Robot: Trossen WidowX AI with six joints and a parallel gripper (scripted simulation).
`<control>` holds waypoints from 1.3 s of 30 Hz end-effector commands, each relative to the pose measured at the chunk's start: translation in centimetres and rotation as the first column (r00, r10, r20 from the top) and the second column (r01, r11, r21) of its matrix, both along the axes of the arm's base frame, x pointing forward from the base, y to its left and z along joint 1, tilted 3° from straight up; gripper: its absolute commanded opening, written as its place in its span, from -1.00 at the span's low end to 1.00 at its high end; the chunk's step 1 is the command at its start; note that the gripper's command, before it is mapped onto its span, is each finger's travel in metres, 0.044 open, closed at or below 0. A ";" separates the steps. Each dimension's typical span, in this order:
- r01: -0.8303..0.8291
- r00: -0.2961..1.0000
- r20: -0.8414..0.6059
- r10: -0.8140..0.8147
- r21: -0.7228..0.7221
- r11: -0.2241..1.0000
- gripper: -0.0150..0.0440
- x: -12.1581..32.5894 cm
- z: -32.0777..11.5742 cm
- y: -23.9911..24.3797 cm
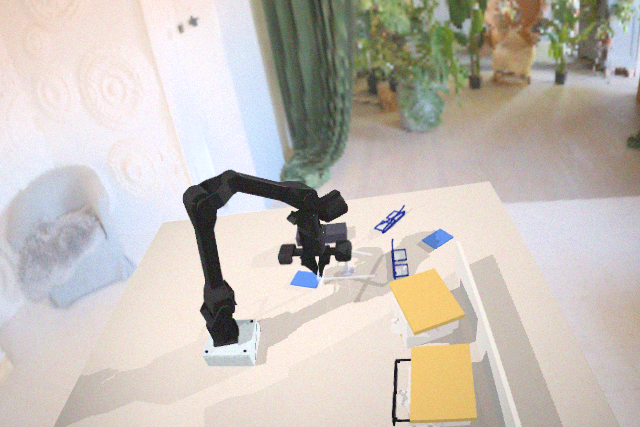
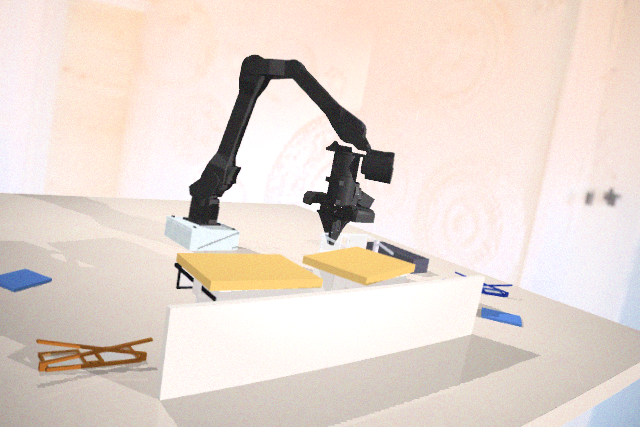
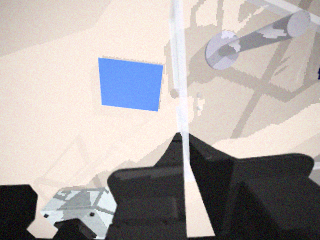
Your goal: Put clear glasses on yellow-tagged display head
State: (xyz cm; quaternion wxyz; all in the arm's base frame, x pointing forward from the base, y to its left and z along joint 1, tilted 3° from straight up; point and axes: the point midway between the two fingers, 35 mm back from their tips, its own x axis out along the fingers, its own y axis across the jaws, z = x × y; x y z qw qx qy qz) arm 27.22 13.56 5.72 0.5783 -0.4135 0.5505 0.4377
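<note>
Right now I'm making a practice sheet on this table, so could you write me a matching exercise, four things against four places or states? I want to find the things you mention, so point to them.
Things:
1. Clear glasses (image 1: pixel 348 276) (image 3: pixel 179 65)
2. Black glasses (image 1: pixel 395 391) (image 2: pixel 178 277)
3. Orange glasses (image 2: pixel 116 360)
4. Robot's base (image 1: pixel 230 358) (image 2: pixel 214 238) (image 3: pixel 102 210)

Places or states:
A. On a head under a yellow slab (image 1: pixel 443 383) (image 2: pixel 248 269)
B. Pale, carrying the black arm (image 1: pixel 209 246) (image 2: pixel 235 127)
C. In the gripper (image 1: pixel 320 273) (image 2: pixel 332 242) (image 3: pixel 181 136)
D. On the table (image 1: pixel 310 381) (image 2: pixel 93 406), beside the white panel's (image 1: pixel 485 329) (image 2: pixel 310 339) end

Pairs: 1-C, 2-A, 3-D, 4-B
</note>
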 end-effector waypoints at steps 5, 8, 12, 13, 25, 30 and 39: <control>-0.003 1.000 0.003 0.003 0.004 1.000 -0.49 -0.5 0.1 -0.4; -0.003 1.000 0.002 0.003 0.004 1.000 -0.49 -0.6 0.1 -0.5; -0.003 1.000 0.002 0.003 0.004 1.000 -0.49 -0.7 0.1 -0.8; -0.003 1.000 0.002 0.003 0.003 1.000 -0.49 -0.8 0.1 -0.8; -0.003 1.000 0.002 0.003 0.003 1.000 -0.49 -1.2 0.0 -1.5; -0.003 1.000 0.002 0.003 0.003 1.000 -0.49 -1.4 0.0 -1.8; -0.003 1.000 0.002 0.003 0.002 1.000 -0.49 -1.6 0.0 -2.2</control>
